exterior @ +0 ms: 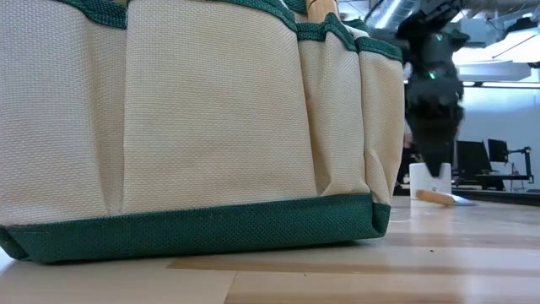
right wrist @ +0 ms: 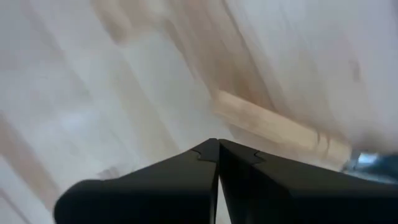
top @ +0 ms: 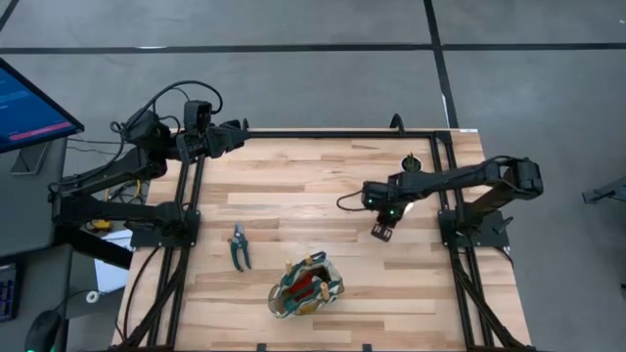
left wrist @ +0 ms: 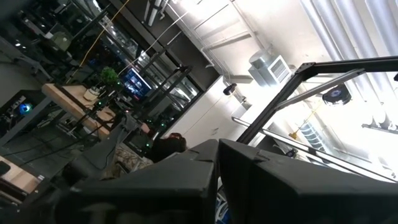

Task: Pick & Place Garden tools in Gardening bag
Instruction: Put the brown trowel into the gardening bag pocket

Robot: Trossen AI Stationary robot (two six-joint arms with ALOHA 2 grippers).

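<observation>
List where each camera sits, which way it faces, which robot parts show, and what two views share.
High view: overhead, straight down on table, both arms, gardening bag, pruning shears.
Low view: table height, level; bag fills it, right arm beyond.
Left wrist view: aimed up at the room; left tool shut.
Right wrist view: down at wood; right tool shut above a wooden handle.
Shared: high and low views both show the bag and the right tool.

Left gripper aimed up into the room, dark fingers pressed together at the frame's foot. Beyond: black metal frame bars, bright white ceiling with pale ducting, a lit blue monitor, a small green plant on a wooden bench.
</observation>
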